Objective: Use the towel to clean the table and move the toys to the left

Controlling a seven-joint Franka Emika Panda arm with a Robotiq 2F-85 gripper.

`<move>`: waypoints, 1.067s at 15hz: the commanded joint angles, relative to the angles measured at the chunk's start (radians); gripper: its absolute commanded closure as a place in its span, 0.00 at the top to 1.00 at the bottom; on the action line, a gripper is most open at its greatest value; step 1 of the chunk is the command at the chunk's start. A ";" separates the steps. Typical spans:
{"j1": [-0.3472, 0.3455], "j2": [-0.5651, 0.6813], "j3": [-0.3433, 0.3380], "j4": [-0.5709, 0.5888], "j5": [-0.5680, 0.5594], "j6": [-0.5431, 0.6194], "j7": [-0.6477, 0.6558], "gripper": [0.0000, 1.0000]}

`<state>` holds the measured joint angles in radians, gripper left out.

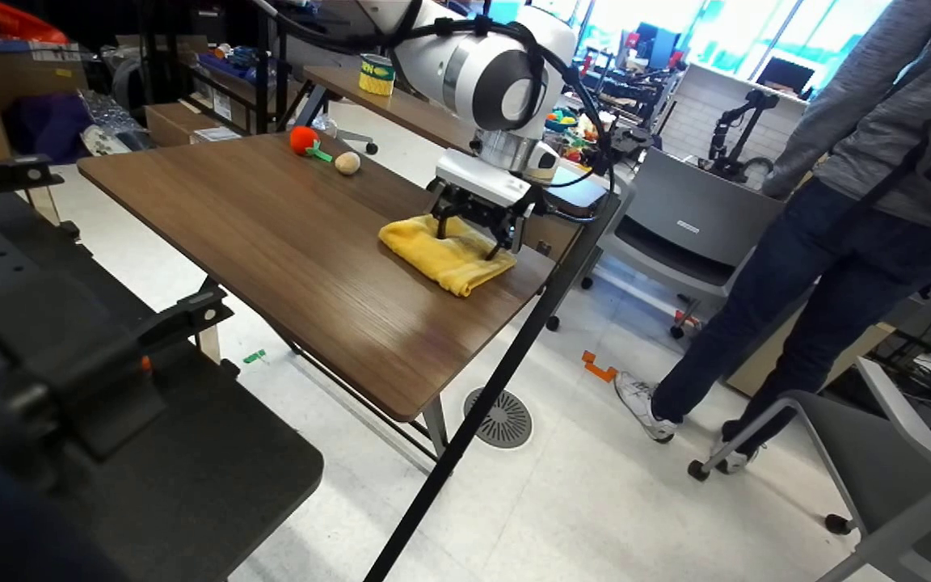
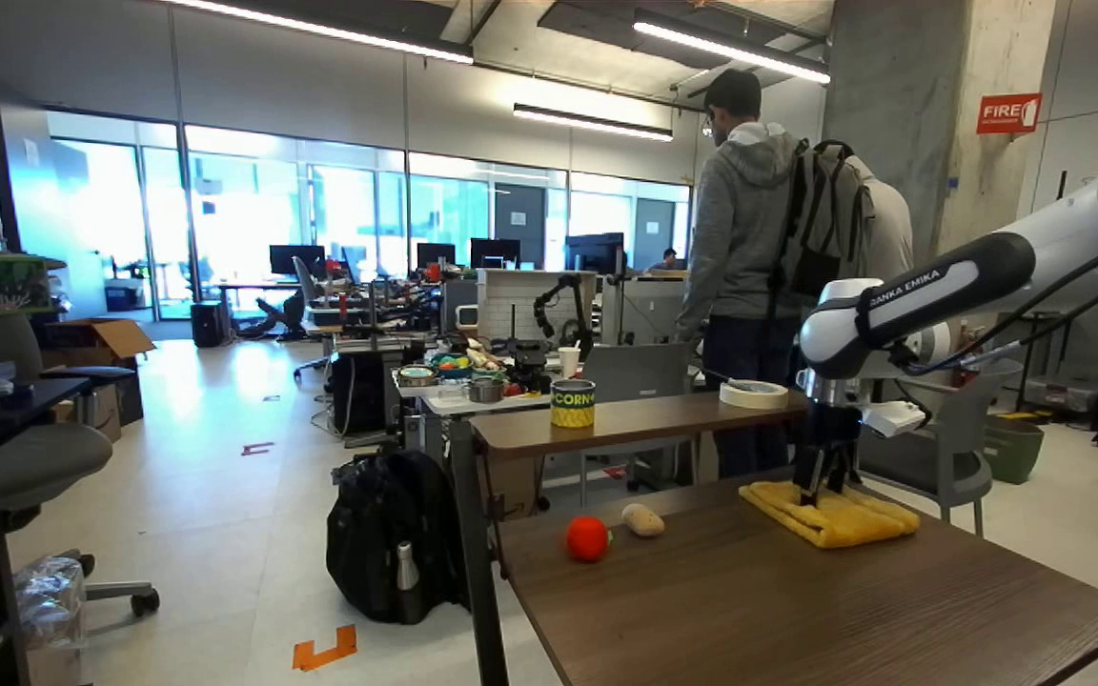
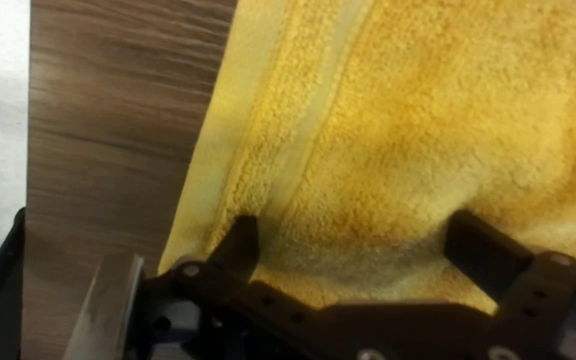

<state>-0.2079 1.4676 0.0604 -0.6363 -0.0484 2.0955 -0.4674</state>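
The yellow towel [image 1: 425, 252] lies folded flat on the brown table [image 1: 271, 234], close to one end. Above it, pointing down, is my gripper [image 1: 467, 245], its jaws spread wide. In the wrist view the fingertips [image 3: 240, 235] rest on or just over the towel [image 3: 393, 125], and cloth spans the gap with no visible pinch. A red round toy [image 2: 587, 539] with a green bit and a tan oval toy [image 2: 643, 520] sit together near the table's opposite end, away from the gripper. Neither toy appears in the wrist view.
A narrow raised surface behind the table holds a corn can [image 2: 573, 405] and a tape roll [image 2: 754, 394]. A person [image 1: 861, 178] stands beyond the towel end, near a grey chair [image 1: 676, 218]. A black post [image 1: 506, 380] runs close by the table's corner.
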 commanded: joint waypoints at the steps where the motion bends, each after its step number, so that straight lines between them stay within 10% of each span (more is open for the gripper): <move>1: -0.036 -0.046 0.074 -0.031 0.035 -0.124 -0.160 1.00; 16: 0.181 -0.075 -0.112 -0.170 -0.088 -0.105 0.301 1.00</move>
<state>-0.0259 1.3940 -0.0523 -0.8062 -0.1370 1.9910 -0.1638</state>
